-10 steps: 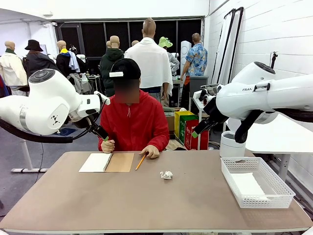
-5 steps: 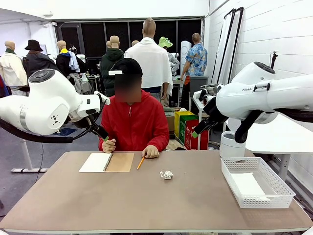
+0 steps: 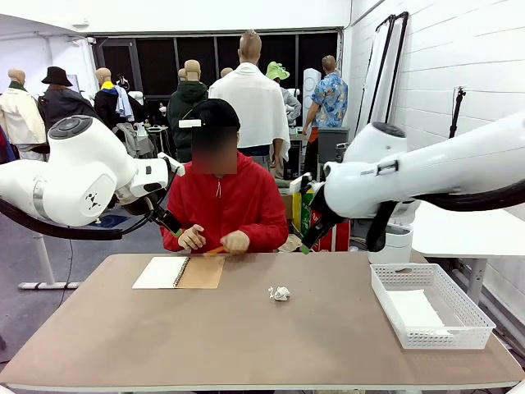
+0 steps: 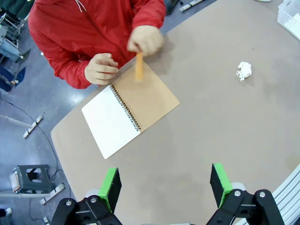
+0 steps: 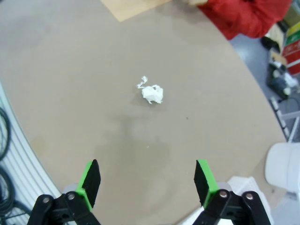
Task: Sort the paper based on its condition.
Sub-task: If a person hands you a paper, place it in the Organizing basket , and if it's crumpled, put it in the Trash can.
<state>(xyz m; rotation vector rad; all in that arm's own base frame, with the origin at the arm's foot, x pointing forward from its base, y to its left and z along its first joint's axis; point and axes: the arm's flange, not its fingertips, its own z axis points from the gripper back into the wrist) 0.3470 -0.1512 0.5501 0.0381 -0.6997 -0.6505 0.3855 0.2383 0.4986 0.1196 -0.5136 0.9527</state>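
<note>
Your right gripper (image 5: pixel 146 180) hangs wide open over the table (image 5: pixel 56 70), and your left gripper (image 4: pixel 165 185) is open and empty too. The crumpled paper (image 5: pixel 152 93) sits mid-table, well apart from the basket (image 3: pixel 447 335) holding a flat sheet (image 3: pixel 414 310). Heads up: that wad's light, so an off-centre pinch could flick it toward the person's hand (image 3: pixel 235 241).

Near side of table (image 3: pixel 246 345): bare, lots of room.
Around paper ball (image 3: pixel 280 293): open all round.
Far left: notebook (image 3: pixel 179 272) and person's hands (image 3: pixel 193 238) block.
Right: basket (image 3: pixel 431 305) blocks.
</note>
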